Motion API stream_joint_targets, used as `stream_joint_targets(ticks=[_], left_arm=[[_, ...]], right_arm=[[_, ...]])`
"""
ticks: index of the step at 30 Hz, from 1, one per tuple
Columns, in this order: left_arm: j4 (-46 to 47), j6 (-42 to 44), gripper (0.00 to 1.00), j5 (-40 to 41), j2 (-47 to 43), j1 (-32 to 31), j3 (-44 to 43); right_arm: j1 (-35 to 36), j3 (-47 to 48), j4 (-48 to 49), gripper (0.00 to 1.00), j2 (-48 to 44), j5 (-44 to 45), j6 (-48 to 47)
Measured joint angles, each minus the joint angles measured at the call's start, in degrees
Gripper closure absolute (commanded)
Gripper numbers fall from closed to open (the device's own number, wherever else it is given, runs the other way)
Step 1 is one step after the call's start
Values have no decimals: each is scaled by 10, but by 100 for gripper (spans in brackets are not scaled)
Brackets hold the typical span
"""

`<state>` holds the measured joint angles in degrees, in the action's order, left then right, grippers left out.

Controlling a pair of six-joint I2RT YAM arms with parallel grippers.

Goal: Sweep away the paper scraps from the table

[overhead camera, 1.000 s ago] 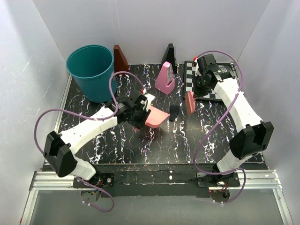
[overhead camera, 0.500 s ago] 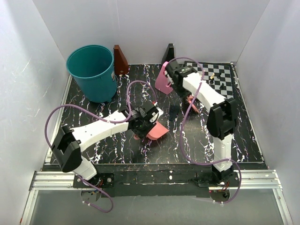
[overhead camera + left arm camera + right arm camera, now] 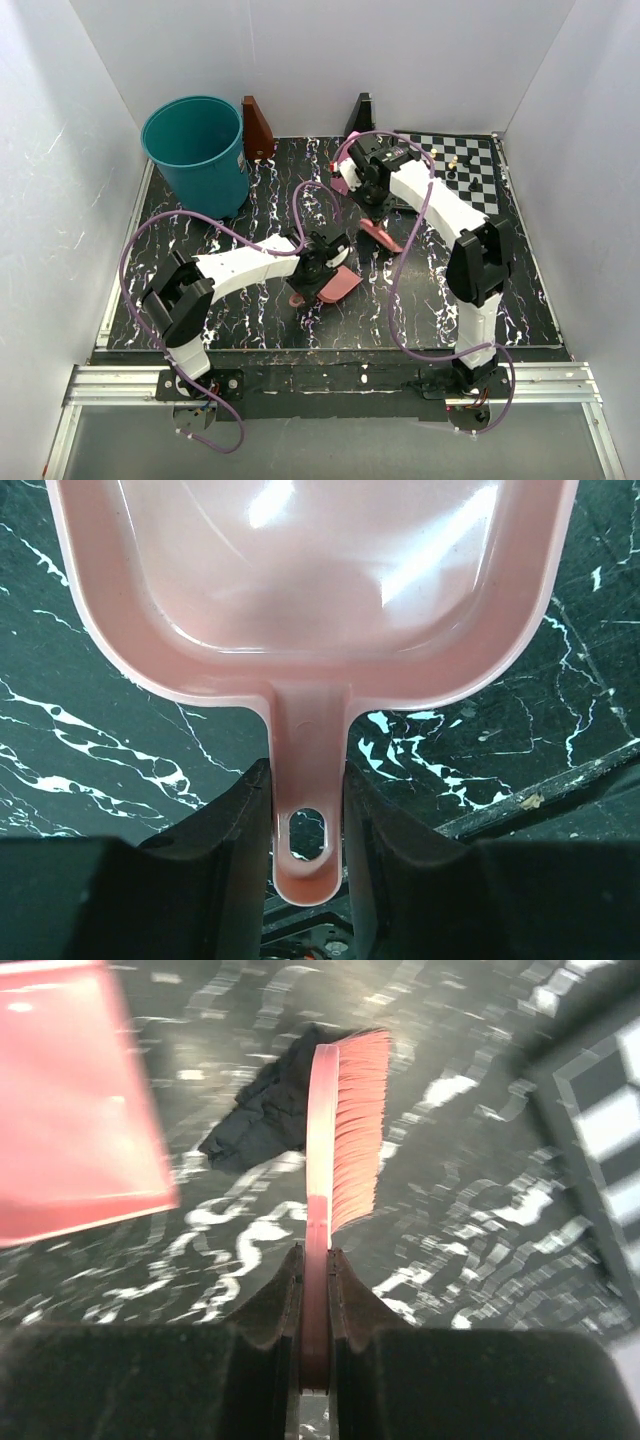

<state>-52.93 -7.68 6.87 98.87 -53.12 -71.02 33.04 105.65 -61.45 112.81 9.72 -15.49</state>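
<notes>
Teal plastic bucket (image 3: 195, 150) stands upright at the far left corner of the table (image 3: 250, 315); only its own teal walls and floor show inside it. The pink dustpan (image 3: 335, 285) lies near the middle of the table, a little toward the near edge. In the left wrist view its tray (image 3: 310, 580) shows only glossy pink with light reflections. The left gripper (image 3: 308, 810) is clamped on the dustpan's handle, one finger on each side. The right gripper (image 3: 315, 1280) is closed tight on the handle of a pink brush (image 3: 345, 1130), bristles pointing to the right in the right wrist view. Of the paper scraps (image 3: 262, 1110), only one dark crumpled wad can be made out, lying on the table against the back of the brush head.

Half a second ago the brush (image 3: 380, 236) hung nearer the chessboard (image 3: 475, 175) in the far right corner. It now sits closer to the dustpan. The dustpan has edged slightly toward the near edge, and the left arm's elbow has swung inward.
</notes>
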Motion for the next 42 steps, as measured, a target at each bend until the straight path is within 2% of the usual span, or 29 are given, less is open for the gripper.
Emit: stream_joint_targets(ticks=[6,9,12,17,22,25,30,37,40,42], left_arm=[[7,0,100,2,0,0,-4],[7,-1,100,4,-1,0,-4],[7,-4,100,11,-2,0,-4],[19,-22,100,38,-28,0,6],[32,-40,100,59,-121,5,20],[28,-42,100,50,-181,24,9],[-8,-31,100,-16,-228,132,-76],[-62,-22,100,-104,-210,334,-304],[-56,-45,100,-181,-185,421,-378],[-33,-79,100,-256,-167,479,-397]], right_arm=[[16,-1,-17,99,-56,-205,10],[25,-2,-17,99,-90,-234,36],[21,-7,-10,99,-128,-202,73],[-27,-55,36,99,-194,-91,148],[-86,-176,118,99,-289,-29,229],[-94,-245,153,99,-353,-17,264],[-92,-298,195,99,-413,-27,294],[-92,-354,216,99,-442,-61,314],[-92,-375,229,99,-462,-89,324],[-92,-388,240,99,-479,-108,332]])
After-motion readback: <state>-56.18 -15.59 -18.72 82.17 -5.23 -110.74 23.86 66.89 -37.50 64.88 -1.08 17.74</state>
